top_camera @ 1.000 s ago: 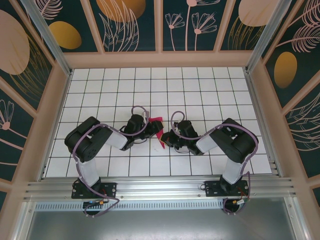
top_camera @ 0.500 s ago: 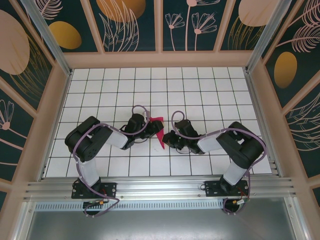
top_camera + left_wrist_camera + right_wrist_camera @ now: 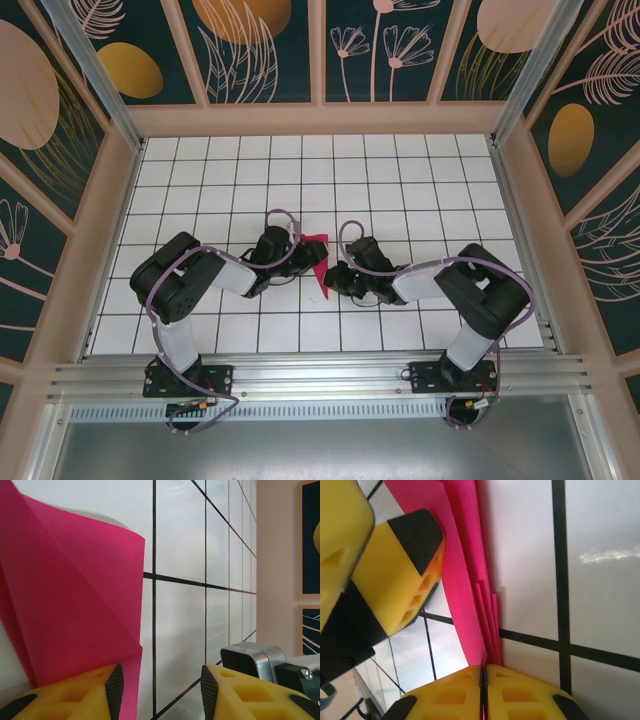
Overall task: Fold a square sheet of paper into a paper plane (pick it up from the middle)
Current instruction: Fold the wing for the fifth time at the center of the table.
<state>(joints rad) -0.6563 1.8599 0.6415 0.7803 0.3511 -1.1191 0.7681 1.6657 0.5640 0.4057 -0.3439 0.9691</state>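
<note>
The magenta-pink sheet of paper (image 3: 318,262) is folded into a narrow pointed dart and stands up off the white grid table between the two grippers. My right gripper (image 3: 336,277) is shut on its stacked folded layers (image 3: 490,620) near the keel, with the jaws (image 3: 484,672) pressed together. My left gripper (image 3: 298,252) is open. In the left wrist view its jaws (image 3: 162,680) stand well apart, and the raised paper flap (image 3: 70,595) lies against the left finger (image 3: 75,695). That finger (image 3: 405,575) rests beside the flap in the right wrist view.
The white grid table (image 3: 400,170) is walled by a wooden frame (image 3: 320,118) at the back and sides. A metal rail (image 3: 320,378) runs along the near edge by the arm bases. Part of the right arm (image 3: 255,657) sits close behind my left gripper's right finger.
The right arm's elbow has swung outward to the right while its gripper stayed on the paper and edged slightly left. The left arm and the paper have barely moved.
</note>
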